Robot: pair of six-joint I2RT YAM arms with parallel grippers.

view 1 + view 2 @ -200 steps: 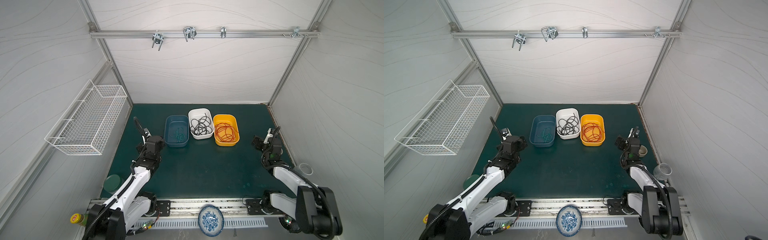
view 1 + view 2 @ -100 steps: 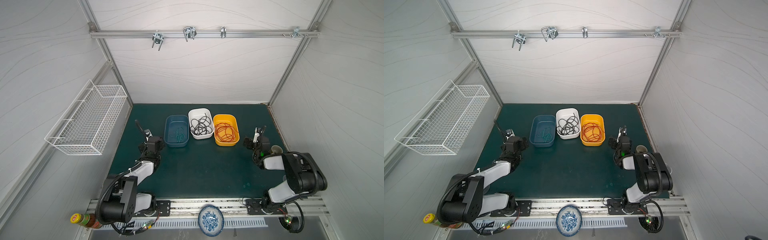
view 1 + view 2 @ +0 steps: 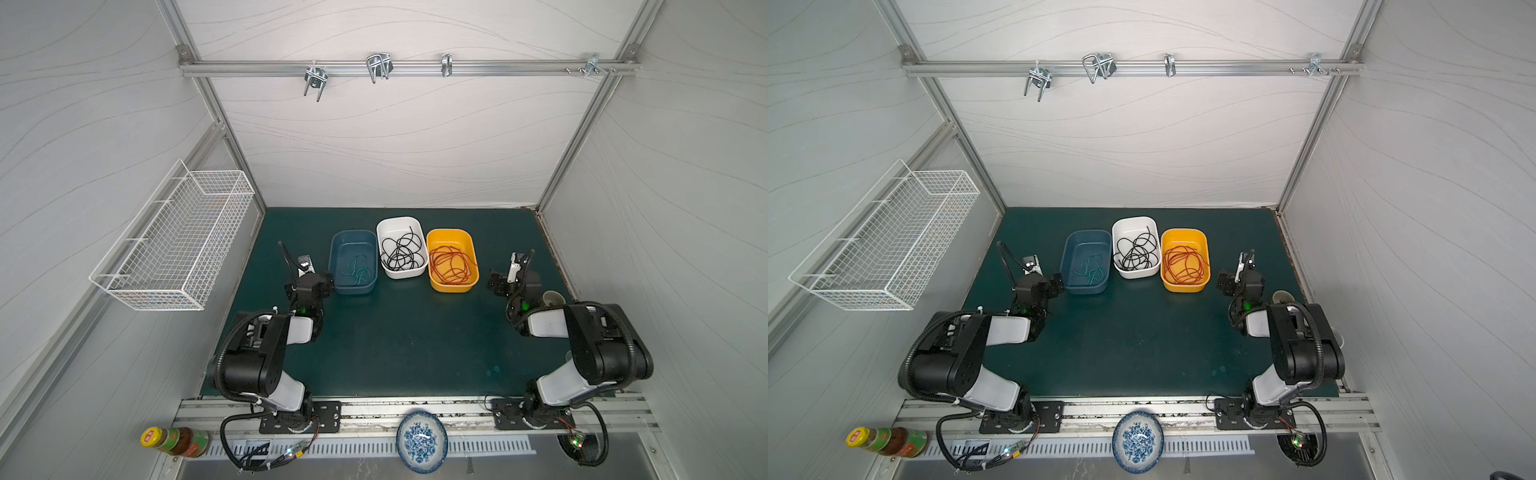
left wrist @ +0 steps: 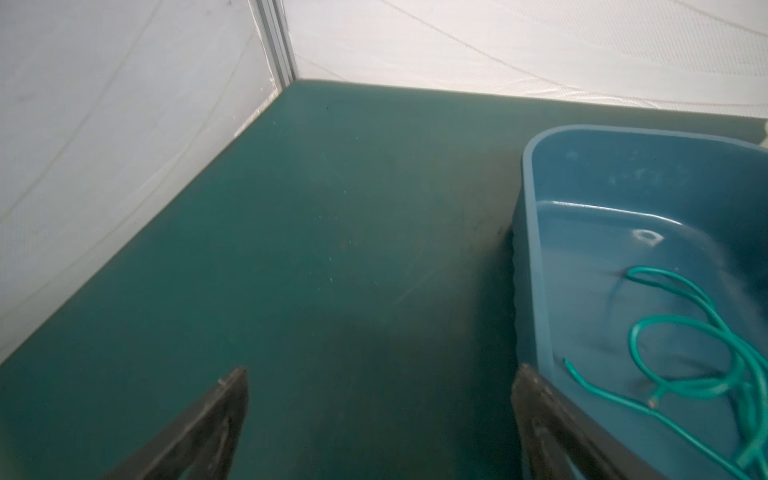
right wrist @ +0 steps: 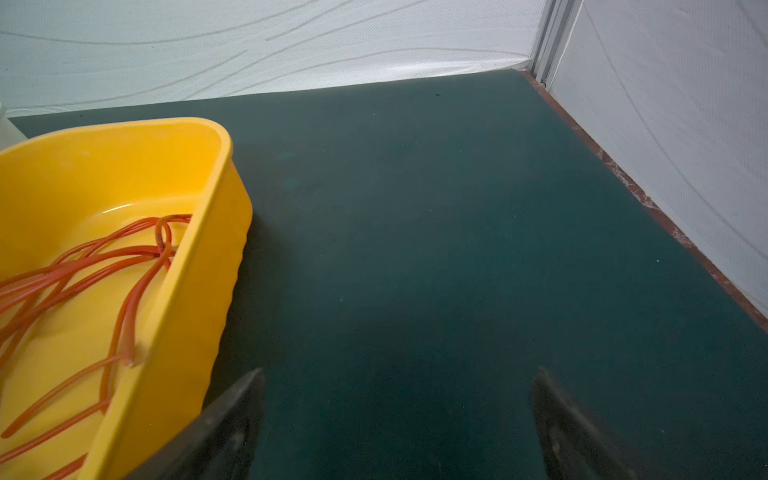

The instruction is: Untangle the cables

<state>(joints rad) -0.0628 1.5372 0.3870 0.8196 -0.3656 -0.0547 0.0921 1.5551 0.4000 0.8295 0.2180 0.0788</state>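
Just beside left pincer (image 4: pixel 381 370): teal cable (image 4: pixel 669 318)

Three tubs (image 3: pixel 353 248), three cable bunches (image 3: pixel 402 254), two arms (image 3: pixel 259 357)

Looped teal cable (image 3: pixel 356 271) in blue bin (image 3: pixel 333 257), black cable (image 3: pixel 400 257) in white bin (image 3: pixel 399 219), red cable (image 3: pixel 451 266) in yellow bin (image 3: pixel 451 231)

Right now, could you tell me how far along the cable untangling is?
Looks done: the thin teal-green cable lies alone in the blue plastic tub, the black cable in the white plastic tub, the red cable in the yellow plastic tub. In hand: nothing; the left claw and right claw are open and empty beside the tubs. Left: little, though the black and red cables lie in loose loops.
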